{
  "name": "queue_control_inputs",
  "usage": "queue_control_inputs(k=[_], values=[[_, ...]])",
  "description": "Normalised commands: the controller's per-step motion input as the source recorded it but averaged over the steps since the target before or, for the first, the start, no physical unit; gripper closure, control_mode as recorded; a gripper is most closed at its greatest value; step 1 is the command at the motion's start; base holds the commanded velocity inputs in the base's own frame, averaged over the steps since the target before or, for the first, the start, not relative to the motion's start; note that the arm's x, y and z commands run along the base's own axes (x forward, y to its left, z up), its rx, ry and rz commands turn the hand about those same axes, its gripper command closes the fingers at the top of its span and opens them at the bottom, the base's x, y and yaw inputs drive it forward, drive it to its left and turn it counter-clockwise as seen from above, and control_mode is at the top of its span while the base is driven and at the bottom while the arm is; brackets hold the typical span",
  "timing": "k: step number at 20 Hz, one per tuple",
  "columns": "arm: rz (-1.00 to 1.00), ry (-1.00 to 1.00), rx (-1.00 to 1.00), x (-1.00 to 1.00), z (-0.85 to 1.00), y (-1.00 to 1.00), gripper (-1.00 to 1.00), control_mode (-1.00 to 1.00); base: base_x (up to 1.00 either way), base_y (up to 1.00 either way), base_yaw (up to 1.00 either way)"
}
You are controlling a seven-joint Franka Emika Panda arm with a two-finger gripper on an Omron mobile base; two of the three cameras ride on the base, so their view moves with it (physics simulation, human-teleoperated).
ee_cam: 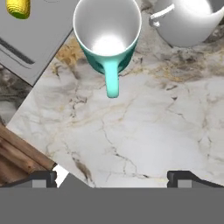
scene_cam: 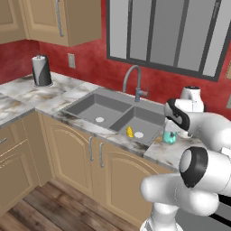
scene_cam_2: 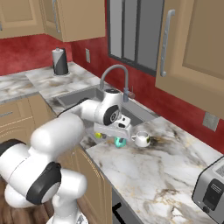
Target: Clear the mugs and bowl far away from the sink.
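**A:** So where are we at? From the hand view we've got the teal mug (ee_cam: 107,41) sitting upright on the marble desk (ee_cam: 144,131), handle pointing back toward us. The white mug (ee_cam: 186,22) is just beside it, but its far side is cut off by the top edge of the picture.

**B:** Yep, and the gripper (ee_cam: 113,177) is released, jaws spread wide, with nothing between the two dark tips. It hangs above bare desk, short of the teal mug's handle.

**A:** In the right base view we can see the white mug (scene_cam_2: 141,138) fine, near the desk edge by the sink (scene_cam_2: 138,114). The teal mug (scene_cam_2: 120,142) is mostly in view below the gripper (scene_cam_2: 114,134); just its top is hidden.

**B:** Same story in the left base view: we can see most of the teal mug (scene_cam: 169,136), but we can't make out the white one there.

**A:** There's a yellow thing (scene_cam: 130,131) in the right basin of the sink (scene_cam: 108,110). Too small for us to say what it is; in the hand view the yellow thing (ee_cam: 18,8) is cut off at the corner.

**B:** As for the bowl, we can't place it.
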Motion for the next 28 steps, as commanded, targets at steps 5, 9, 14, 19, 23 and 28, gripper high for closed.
queue_control_inputs(k=[5, 9, 14, 19, 23, 28], values=[[0.0, 0.0, 0.0, 0.27, -0.25, -0.01, -1.0, -1.0, 0.0, 0.0, 0.0], [0.01, 0.01, 0.0, 0.31, -0.31, 0.0, -1.0, -1.0, 0.0, 0.0, 0.0], [0.01, 0.03, 0.01, 0.3, -0.35, -0.08, -1.0, -1.0, 0.0, 0.0, 0.0], [0.01, 0.01, 0.0, 0.27, -0.3, -0.07, -1.0, -1.0, 0.0, 0.0, 0.0], [0.01, 0.0, 0.0, 0.29, -0.22, -0.05, -1.0, -1.0, 0.0, 0.0, 0.0], [0.02, 0.0, 0.01, 0.36, -0.16, -0.11, -1.0, -1.0, 0.0, 0.0, 0.0]])
